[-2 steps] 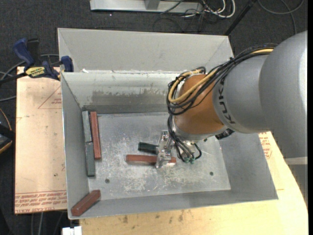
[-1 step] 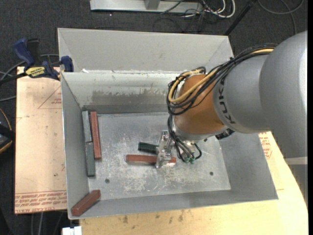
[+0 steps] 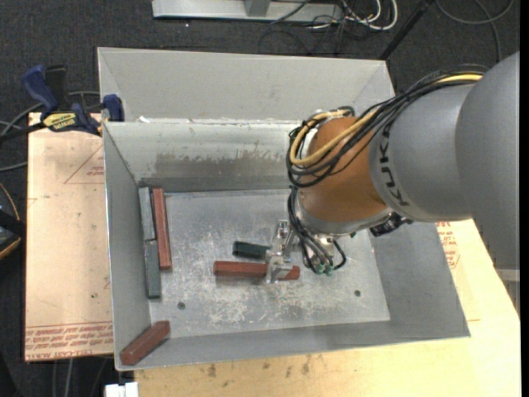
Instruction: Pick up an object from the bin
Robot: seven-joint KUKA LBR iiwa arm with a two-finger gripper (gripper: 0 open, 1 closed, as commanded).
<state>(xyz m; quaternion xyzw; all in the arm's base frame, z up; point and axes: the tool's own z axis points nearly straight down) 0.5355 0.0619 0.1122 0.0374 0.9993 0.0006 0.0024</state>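
My gripper (image 3: 279,263) reaches down to the bin floor just right of the middle, below the orange wrist cover. Its fingers stand on either side of the right end of a long red-brown block (image 3: 240,269) that lies flat and runs left to right. A small red bit of that block or of another piece shows just right of the fingertips. A short dark green block (image 3: 248,249) lies right behind the red-brown one, its right end next to the fingers.
Along the left wall lie a long grey-green bar (image 3: 150,246) and a long red-brown bar (image 3: 161,230), side by side. Another red-brown block (image 3: 145,342) leans in the front left corner of the bin. The arm covers the back part of the bin's right half.
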